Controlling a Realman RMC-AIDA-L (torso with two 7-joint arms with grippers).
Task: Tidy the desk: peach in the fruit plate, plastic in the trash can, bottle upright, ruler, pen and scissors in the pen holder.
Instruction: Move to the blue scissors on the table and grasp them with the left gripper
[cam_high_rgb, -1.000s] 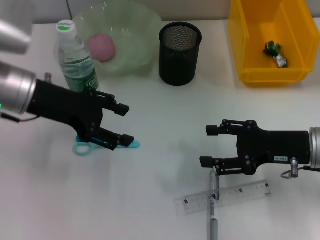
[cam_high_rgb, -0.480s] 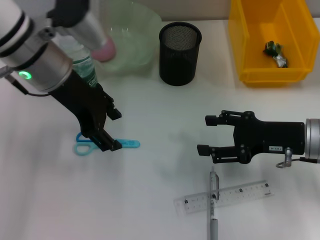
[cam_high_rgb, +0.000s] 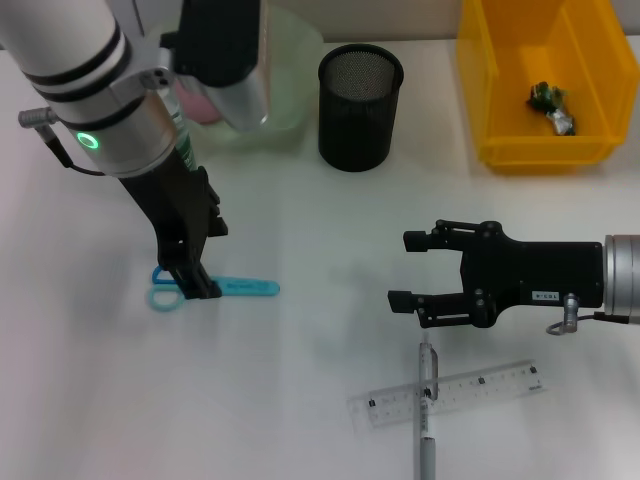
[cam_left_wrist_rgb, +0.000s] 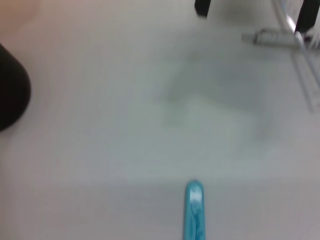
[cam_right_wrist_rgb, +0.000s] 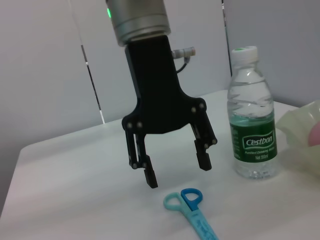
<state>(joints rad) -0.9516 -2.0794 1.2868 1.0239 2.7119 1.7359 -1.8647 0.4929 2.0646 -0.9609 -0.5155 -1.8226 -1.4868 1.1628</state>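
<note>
My left gripper (cam_high_rgb: 211, 260) points straight down, open, just above the ring handles of the blue scissors (cam_high_rgb: 238, 289). From the right wrist view the left gripper (cam_right_wrist_rgb: 177, 170) hangs a little above the scissors (cam_right_wrist_rgb: 192, 212), touching nothing. The bottle (cam_right_wrist_rgb: 252, 125) stands upright behind it. My right gripper (cam_high_rgb: 402, 270) is open above the table, just beyond the pen (cam_high_rgb: 427, 400), which lies across the clear ruler (cam_high_rgb: 470, 390). The peach (cam_high_rgb: 205, 108) peeks out in the green fruit plate (cam_high_rgb: 290, 60), mostly hidden by my left arm. The plastic (cam_high_rgb: 552, 108) lies in the yellow trash can (cam_high_rgb: 530, 150).
The black mesh pen holder (cam_high_rgb: 360, 105) stands at the back centre, between the fruit plate and the trash can. In the left wrist view the scissors' blade tip (cam_left_wrist_rgb: 194, 210) points toward the pen (cam_left_wrist_rgb: 270, 37).
My left arm has swung up from a low sideways reach to stand upright, turning its gripper downward over the scissors' handles. The right gripper has slid slightly left.
</note>
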